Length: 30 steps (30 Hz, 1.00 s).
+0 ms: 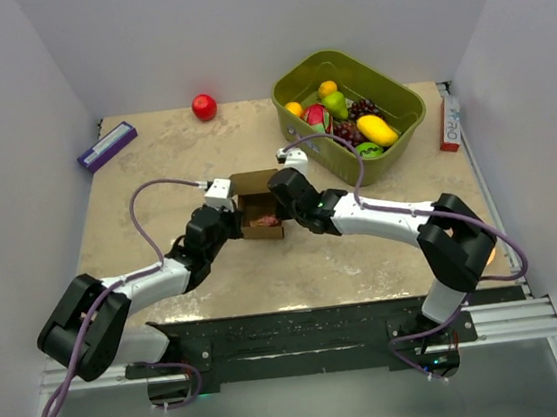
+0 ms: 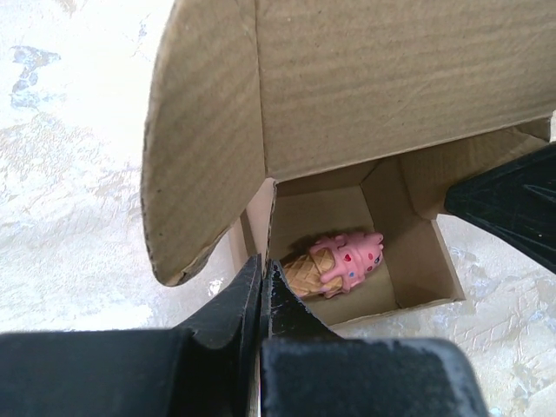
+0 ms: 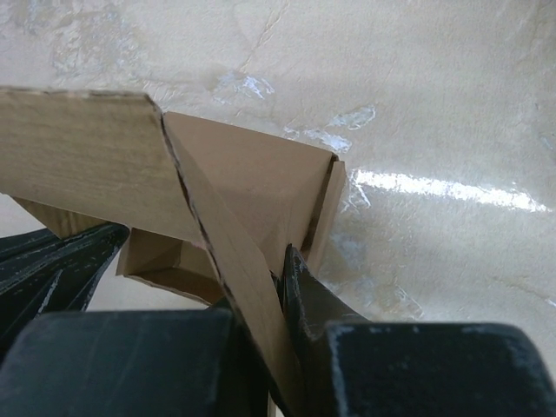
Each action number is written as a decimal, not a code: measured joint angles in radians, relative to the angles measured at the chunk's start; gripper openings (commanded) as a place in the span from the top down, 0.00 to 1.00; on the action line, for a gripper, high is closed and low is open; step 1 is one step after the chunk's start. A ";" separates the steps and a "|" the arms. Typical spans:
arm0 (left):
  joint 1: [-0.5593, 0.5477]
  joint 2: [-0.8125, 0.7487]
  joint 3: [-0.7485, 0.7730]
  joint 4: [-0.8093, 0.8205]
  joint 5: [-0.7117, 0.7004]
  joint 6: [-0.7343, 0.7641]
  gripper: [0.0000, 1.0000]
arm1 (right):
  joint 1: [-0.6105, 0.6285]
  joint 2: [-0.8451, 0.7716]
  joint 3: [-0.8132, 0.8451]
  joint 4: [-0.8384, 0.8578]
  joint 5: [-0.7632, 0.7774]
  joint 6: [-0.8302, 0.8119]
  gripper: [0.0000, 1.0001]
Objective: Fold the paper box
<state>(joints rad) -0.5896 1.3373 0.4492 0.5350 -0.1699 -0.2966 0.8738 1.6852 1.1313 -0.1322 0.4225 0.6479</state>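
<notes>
The paper box [image 1: 252,184] is a small brown cardboard cube standing open at the table's middle, its lid flap raised. A pink ice-cream cone toy [image 2: 343,261] lies inside on the bottom. My left gripper [image 1: 231,214] is at the box's left side. In the left wrist view its fingers [image 2: 262,276] are shut on the thin edge of the box's left wall [image 2: 258,217]. My right gripper [image 1: 280,203] is at the box's right side. It [image 3: 282,269] is shut on a cardboard flap [image 3: 234,261] that slants down between the fingers.
A green bin [image 1: 402,104] full of toy fruit stands at the back right, close behind the right arm. A red apple [image 1: 204,106] and a purple-and-white flat box [image 1: 106,146] lie at the back left. A red-and-white slim box [image 1: 449,121] leans by the right wall.
</notes>
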 measured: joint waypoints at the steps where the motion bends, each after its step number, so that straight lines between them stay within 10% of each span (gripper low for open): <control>1: 0.000 0.000 0.000 0.000 -0.001 0.000 1.00 | -0.001 0.004 0.000 0.005 0.000 0.001 0.96; 7: 0.000 0.005 -0.001 -0.002 -0.017 0.000 1.00 | -0.003 0.021 0.000 0.023 0.001 0.003 0.78; 15: -0.002 0.012 -0.005 -0.020 -0.033 0.000 1.00 | 0.005 -0.050 -0.087 -0.016 -0.027 0.001 0.24; 21: -0.004 -0.010 -0.014 -0.052 -0.012 0.000 0.62 | 0.005 -0.232 -0.121 -0.101 -0.031 -0.002 0.17; 30: -0.009 -0.222 -0.055 -0.142 0.041 0.002 0.36 | 0.005 -0.359 -0.111 -0.177 -0.049 -0.027 0.15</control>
<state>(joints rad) -0.5987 1.1149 0.3939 0.3935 -0.1291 -0.2947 0.8787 1.3266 1.0203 -0.3092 0.3737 0.6212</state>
